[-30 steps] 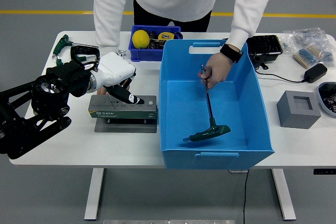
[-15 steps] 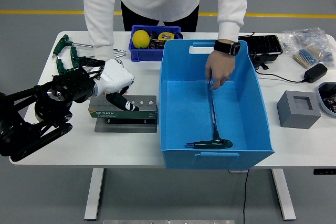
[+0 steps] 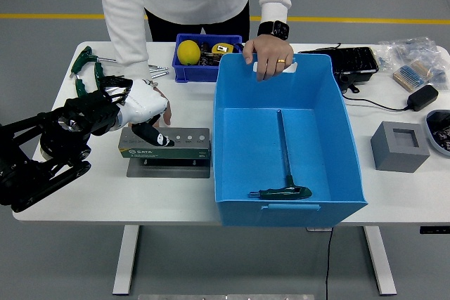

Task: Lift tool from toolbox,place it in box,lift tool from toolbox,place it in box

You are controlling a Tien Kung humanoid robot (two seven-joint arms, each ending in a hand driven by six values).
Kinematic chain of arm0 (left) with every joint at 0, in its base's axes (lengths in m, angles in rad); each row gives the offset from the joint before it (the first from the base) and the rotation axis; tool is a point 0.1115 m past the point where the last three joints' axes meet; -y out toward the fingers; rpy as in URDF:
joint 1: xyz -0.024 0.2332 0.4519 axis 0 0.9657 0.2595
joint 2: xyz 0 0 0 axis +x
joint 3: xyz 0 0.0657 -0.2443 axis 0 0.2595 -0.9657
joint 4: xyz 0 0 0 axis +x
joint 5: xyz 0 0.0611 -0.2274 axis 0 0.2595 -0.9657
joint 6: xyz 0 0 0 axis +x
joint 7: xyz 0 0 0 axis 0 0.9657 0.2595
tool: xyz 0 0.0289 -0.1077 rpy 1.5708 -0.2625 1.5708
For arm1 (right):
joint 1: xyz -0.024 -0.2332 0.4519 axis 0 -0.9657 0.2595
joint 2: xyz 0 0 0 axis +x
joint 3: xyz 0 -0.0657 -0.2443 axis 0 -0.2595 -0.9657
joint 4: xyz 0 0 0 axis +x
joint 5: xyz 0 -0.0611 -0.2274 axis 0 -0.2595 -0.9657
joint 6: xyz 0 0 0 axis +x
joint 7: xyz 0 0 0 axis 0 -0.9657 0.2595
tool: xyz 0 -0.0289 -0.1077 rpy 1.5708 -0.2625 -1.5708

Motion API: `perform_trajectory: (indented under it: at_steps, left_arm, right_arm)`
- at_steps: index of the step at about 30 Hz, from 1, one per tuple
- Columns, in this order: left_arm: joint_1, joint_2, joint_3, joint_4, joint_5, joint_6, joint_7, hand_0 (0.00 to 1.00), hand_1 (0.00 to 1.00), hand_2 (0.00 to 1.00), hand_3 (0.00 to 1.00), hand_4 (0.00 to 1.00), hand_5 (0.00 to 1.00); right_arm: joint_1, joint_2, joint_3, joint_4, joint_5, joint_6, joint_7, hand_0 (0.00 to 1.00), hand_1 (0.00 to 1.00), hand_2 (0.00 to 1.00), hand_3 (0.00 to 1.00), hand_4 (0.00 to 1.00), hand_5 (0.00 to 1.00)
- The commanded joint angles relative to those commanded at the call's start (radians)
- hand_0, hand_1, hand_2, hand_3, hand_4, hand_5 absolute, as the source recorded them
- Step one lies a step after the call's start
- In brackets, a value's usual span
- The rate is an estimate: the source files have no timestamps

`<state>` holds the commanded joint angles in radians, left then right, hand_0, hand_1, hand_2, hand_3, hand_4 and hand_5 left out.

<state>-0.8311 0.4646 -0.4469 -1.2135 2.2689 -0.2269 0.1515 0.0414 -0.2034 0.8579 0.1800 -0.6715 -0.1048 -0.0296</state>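
Fingers of the left hand (image 3: pixel 144 114) hang loosely curled over the left end of the grey-green tool holder (image 3: pixel 164 145), the black fingertips touching its top face; nothing is gripped. The hand has slid a little to the left along the holder over the last second and holds no tool. The right arm is out of view.

Just behind the hand, on the white table (image 3: pixel 394 194), lie several green-handled T-wrenches (image 3: pixel 90 69), and a person's hand (image 3: pixel 160 107) rests near the robot's palm. Further right stands the blue box (image 3: pixel 344 166), with one T-handle wrench (image 3: pixel 284 173) now lying flat on its floor, shaft pointing to the far wall and handle at the near wall. A second ago the person's other hand (image 3: pixel 268 54) was holding that shaft upright-tilted inside the box; it has since let go and moved to grip the box's far rim by the handle slot.

So one tool is settled in the box, though by the person's doing. I judge the next lift has not begun: the holder's sockets look empty, and the nearest remaining tools are the wrenches behind the robot's hand.
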Motion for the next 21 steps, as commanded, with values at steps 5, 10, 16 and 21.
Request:
perform_trajectory:
  at_steps: [5, 10, 16, 21]
  left_arm:
    - [-0.001, 0.002, 0.004, -0.002, 0.0, -0.002, 0.0, 0.848, 0.487, 0.415, 0.344, 0.927, 0.964]
    - [-0.002, 0.002, 0.012, 0.001, 0.0, -0.003, -0.001, 0.849, 0.477, 0.402, 0.337, 0.929, 0.968]
    - [-0.002, 0.003, 0.023, 0.01, 0.0, -0.005, -0.002, 0.848, 0.47, 0.397, 0.327, 0.93, 0.972]
    - [-0.002, 0.006, 0.031, 0.009, 0.0, -0.007, -0.001, 0.848, 0.435, 0.37, 0.306, 0.93, 0.973]
  right_arm:
    - [-0.001, 0.0, -0.001, 0.0, 0.001, 0.0, 0.0, 0.757, 0.698, 0.734, 0.712, 0.97, 0.833]
    - [-0.002, 0.0, -0.002, 0.0, 0.002, 0.0, -0.001, 0.756, 0.697, 0.734, 0.712, 0.97, 0.834]
    - [-0.003, 0.002, 0.001, 0.0, -0.001, 0.001, -0.001, 0.756, 0.696, 0.733, 0.712, 0.97, 0.833]
    - [-0.005, 0.004, 0.001, 0.0, 0.0, 0.002, 0.0, 0.756, 0.696, 0.733, 0.712, 0.969, 0.834]
